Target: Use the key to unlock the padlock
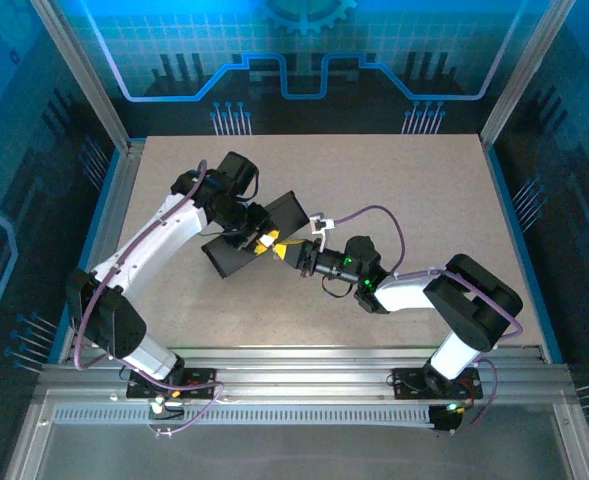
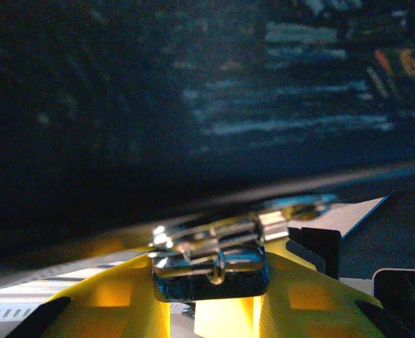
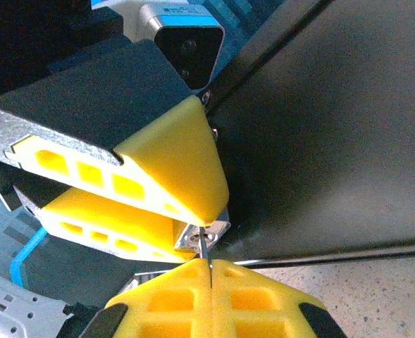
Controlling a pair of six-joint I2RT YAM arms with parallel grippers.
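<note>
- Padlock (image 2: 211, 264), a small shiny metal body, sits clamped between the yellow fingers (image 2: 108, 299) of the left tool (image 2: 211, 285), held above the counter (image 1: 404, 200) near its middle.
- The right wrist view shows the left tool's two fingers pinching the padlock from either side, with its metal end face exposed between them.
- Key (image 3: 203, 248): a thin silvery sliver standing out of the seam of the right tool (image 3: 211, 271), whose yellow pads are pressed together on it.
- The key's tip meets the padlock's exposed end face; how deep it goes in cannot be told.
- From above, the two tools come nose to nose, the left one from the left and the right one from the right.
- A dark box (image 1: 236, 255) with its lid shut lies just behind and below that meeting point.
</note>
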